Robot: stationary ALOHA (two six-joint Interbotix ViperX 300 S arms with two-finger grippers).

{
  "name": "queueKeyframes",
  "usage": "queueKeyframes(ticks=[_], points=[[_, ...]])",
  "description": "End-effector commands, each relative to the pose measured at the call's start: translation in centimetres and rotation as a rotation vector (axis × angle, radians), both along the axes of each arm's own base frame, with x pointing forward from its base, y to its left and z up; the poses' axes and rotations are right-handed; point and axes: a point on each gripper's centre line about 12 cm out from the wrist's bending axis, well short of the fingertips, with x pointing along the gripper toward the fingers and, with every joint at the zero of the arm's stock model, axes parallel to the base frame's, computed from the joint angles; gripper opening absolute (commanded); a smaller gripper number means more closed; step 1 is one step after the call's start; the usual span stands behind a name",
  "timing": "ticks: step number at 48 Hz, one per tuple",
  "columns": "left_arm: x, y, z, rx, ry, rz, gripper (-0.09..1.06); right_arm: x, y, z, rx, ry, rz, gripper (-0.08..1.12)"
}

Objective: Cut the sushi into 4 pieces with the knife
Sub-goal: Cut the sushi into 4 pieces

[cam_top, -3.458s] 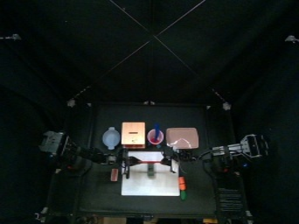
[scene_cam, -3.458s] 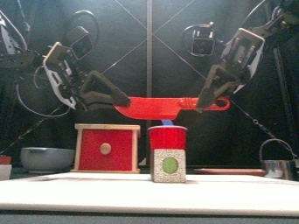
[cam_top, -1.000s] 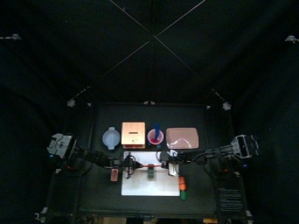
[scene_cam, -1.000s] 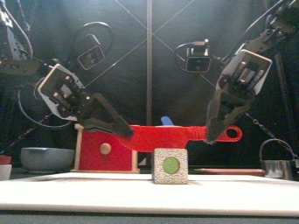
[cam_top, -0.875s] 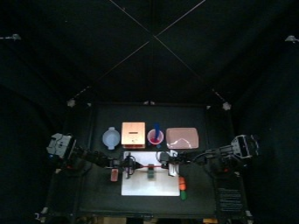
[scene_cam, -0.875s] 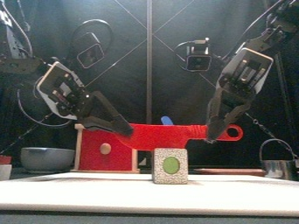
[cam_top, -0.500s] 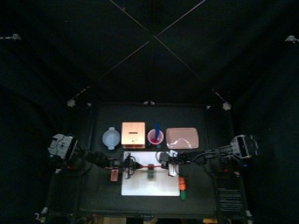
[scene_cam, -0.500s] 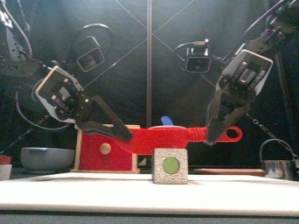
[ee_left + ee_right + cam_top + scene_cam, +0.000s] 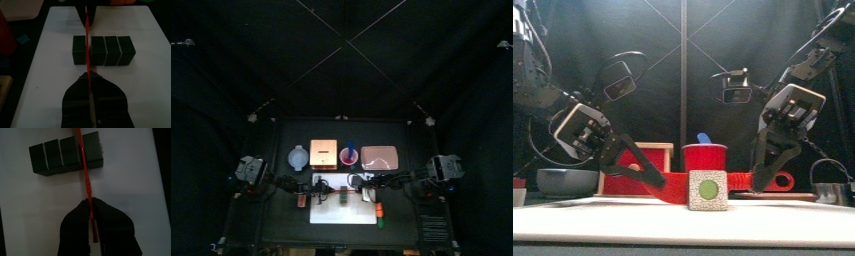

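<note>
The red knife (image 9: 740, 183) is sitting lower than a second ago, pressing on the sushi roll (image 9: 107, 50) at its end seam. The left gripper (image 9: 87, 77) and right gripper (image 9: 90, 203) are each pinching one end. Four dark green blocks are lying, three of them joined, on the white cutting board (image 9: 60, 30), at the table's 6 o'clock.

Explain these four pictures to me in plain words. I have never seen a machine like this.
It is a robot with two black arms at a small table. One picture looks down from high above, one looks level from the table's front edge, and two come from cameras on the wrists. On the white board lies a sushi roll of four dark blocks. The left gripper and right gripper are each shut on one end of a red knife, held across the roll by the seam of an end block. Behind stand a box, a bowl, a red cup and a pink tray.
</note>
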Motion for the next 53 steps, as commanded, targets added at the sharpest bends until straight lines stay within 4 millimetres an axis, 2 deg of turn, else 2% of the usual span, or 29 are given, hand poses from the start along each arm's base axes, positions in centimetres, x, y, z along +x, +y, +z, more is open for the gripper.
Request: queueKeyframes(ticks=[1,16,29,35,41,53], points=[[0.7,0.2,-0.4,-0.009,0.015,0.021,0.22,0.7,-0.2,0.4,0.004,-0.025,-0.016,0.09],[1.1,1.5,-0.4,-0.02,0.05,0.057,0.22,0.5,-1.8,0.5,-0.002,-0.027,-0.055,0.09],[1.2,3.2,0.4,-0.002,0.029,0.082,0.22,0.7,-2.7,1.7,-0.015,-0.061,-0.067,0.09],[1.4,3.1,1.8,0.015,-0.008,0.062,0.22,0.8,-2.4,2.6,-0.011,-0.081,-0.06,0.09],[1.6,2.5,3.9,0.024,-0.063,0.035,0.22,0.8,-1.9,4.5,-0.004,-0.131,-0.05,0.09],[1.4,0.1,6.8,0.008,-0.14,-0.029,0.22,0.6,0.0,7.3,0.016,-0.213,-0.007,0.09]])
